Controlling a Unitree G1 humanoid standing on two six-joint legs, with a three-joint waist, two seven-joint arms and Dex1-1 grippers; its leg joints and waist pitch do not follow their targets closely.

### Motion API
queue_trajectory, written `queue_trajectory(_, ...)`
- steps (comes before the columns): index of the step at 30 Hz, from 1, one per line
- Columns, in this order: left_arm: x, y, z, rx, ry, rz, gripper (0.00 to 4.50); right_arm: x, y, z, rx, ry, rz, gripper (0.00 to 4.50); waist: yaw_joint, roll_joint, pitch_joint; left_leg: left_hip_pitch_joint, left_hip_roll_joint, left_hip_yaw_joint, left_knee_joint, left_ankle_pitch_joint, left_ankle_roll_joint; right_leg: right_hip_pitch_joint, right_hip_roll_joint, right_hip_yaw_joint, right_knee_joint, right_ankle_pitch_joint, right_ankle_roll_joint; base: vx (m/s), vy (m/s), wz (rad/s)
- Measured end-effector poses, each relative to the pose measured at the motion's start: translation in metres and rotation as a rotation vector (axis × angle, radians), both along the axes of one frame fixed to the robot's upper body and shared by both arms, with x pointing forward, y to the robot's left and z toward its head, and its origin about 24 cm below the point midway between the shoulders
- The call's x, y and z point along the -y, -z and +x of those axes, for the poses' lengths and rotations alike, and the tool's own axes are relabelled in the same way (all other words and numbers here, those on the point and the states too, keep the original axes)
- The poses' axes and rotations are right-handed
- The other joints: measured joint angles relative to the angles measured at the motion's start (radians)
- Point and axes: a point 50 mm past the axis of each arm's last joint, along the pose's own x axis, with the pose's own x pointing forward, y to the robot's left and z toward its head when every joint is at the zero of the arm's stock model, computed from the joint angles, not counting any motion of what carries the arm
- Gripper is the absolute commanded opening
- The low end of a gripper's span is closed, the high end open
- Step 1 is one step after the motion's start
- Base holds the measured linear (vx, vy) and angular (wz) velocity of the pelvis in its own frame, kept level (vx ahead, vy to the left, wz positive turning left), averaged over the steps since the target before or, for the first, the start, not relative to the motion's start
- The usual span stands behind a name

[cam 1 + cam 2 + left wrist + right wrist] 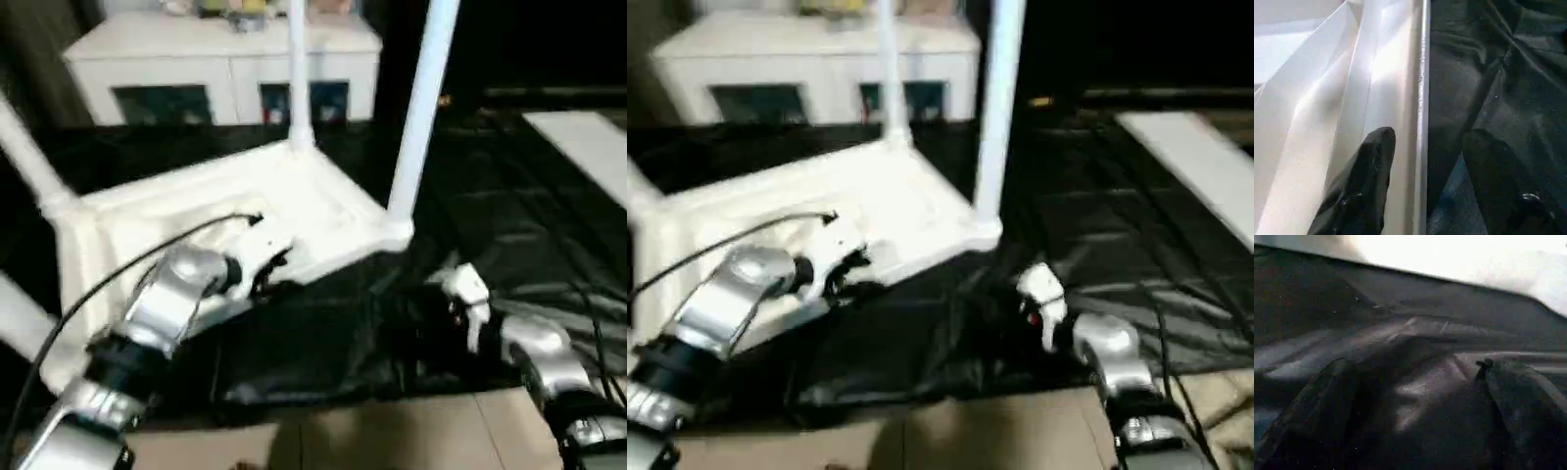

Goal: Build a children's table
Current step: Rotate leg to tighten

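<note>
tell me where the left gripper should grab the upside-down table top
On the near rim of the table top, coming from the robot's side. The top lies upside down with its thin edge wall standing up, and the left gripper already straddles it, one finger inside, the other over the black cover.

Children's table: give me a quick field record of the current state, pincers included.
children's table: upside down on the black-covered work table, underside up
legs: at least three stand up from corner sockets
left pincer: open, fingers straddle the top's near edge rim, one inside, one over the black cover
right pincer: open, empty, over the black cover, apart from the table
white cabinet: behind the work table
</note>
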Motion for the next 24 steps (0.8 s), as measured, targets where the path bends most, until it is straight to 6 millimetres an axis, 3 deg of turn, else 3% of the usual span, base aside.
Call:
queue_trajectory(2,0.001,-0.002,0.001,0.016,-0.016,-0.019,2.55,-0.001,0.0,0.001,0.042,0.072,0.045,4.5,0.001,0.008,-0.004,-0.009,0.017,-0.004,0.001,0.024,-0.021,-0.01,0.017,-0.007,-0.003,0.014,-0.016,-0.006,-0.025,-0.02)
queue_trajectory(4,0.003,-0.003,0.002,0.024,-0.022,-0.028,2.55,0.0,-0.009,-0.001,0.079,0.12,0.084,4.5,0.005,0.012,-0.001,-0.016,0.022,-0.004,-0.001,0.026,-0.024,-0.012,0.022,-0.01,-0.017,0.032,-0.022,0.0,0.0,0.0)
queue_trajectory(6,-0.004,-0.002,0.003,0.025,-0.046,-0.016,2.55,-0.015,-0.064,0.002,0.164,0.135,0.155,4.5,-0.002,0.029,0.01,-0.018,0.021,0.003,-0.012,0.03,-0.019,-0.014,0.023,-0.002,-0.033,0.05,-0.016,0.0,0.0,0.0)
queue_trajectory(7,-0.006,-0.002,0.004,0.026,-0.056,-0.015,2.55,-0.028,-0.098,0.007,0.247,0.112,0.189,4.5,-0.01,0.03,0.01,-0.019,0.019,0.006,-0.016,0.036,-0.018,-0.018,0.022,0.0,-0.034,0.057,-0.011,0.0,0.0,0.0)
queue_trajectory(8,-0.004,-0.003,0.004,0.034,-0.057,-0.02,2.55,-0.043,-0.142,0.014,0.374,0.075,0.249,4.5,-0.019,0.028,0.009,-0.02,0.019,0.005,-0.016,0.038,-0.018,-0.02,0.021,0.0,-0.034,0.058,-0.011,0.006,0.025,-0.2)
queue_trajectory(9,0.0,-0.004,0.005,0.037,-0.047,-0.031,2.55,-0.05,-0.168,0.017,0.455,0.061,0.299,4.5,-0.02,0.021,0.005,-0.02,0.019,0.005,-0.018,0.038,-0.019,-0.02,0.022,-0.001,-0.035,0.057,-0.01,0.0,0.0,0.0)
queue_trajectory(11,0.004,-0.005,0.004,0.041,-0.037,-0.047,2.55,-0.057,-0.194,0.017,0.528,0.021,0.372,4.5,-0.017,0.007,-0.006,-0.014,0.02,0.004,-0.028,0.038,-0.019,-0.018,0.022,-0.005,-0.047,0.052,-0.004,0.0,0.0,0.0)
queue_trajectory(12,0.003,-0.005,0.004,0.041,-0.038,-0.047,2.55,-0.058,-0.196,0.015,0.522,0.0,0.395,4.5,-0.015,0.003,-0.008,-0.011,0.021,0.004,-0.035,0.038,-0.019,-0.014,0.025,-0.006,-0.057,0.053,-0.004,0.055,-0.006,0.02)
queue_trajectory(14,-0.002,-0.006,0.005,0.043,-0.049,-0.04,2.55,-0.06,-0.186,0.013,0.46,-0.019,0.388,4.5,-0.01,0.009,-0.006,-0.014,0.02,0.005,-0.036,0.038,-0.02,-0.012,0.025,-0.005,-0.064,0.057,-0.01,0.028,-0.003,0.01)
queue_trajectory(19,-0.001,-0.008,0.005,0.053,-0.045,-0.058,2.55,-0.064,-0.168,0.012,0.336,0.052,0.225,4.5,0.002,0.009,-0.006,-0.023,0.017,0.012,-0.035,0.038,-0.014,-0.018,0.021,-0.001,-0.068,0.06,-0.011,0.0,0.0,0.0)
queue_trajectory(24,-0.005,-0.008,0.002,0.051,-0.046,-0.05,2.55,-0.08,-0.153,0.007,0.268,-0.041,0.111,4.5,0.006,0.009,-0.006,-0.021,0.018,0.013,-0.035,0.037,-0.016,-0.018,0.021,-0.001,-0.066,0.06,-0.011,0.0,0.0,0.0)
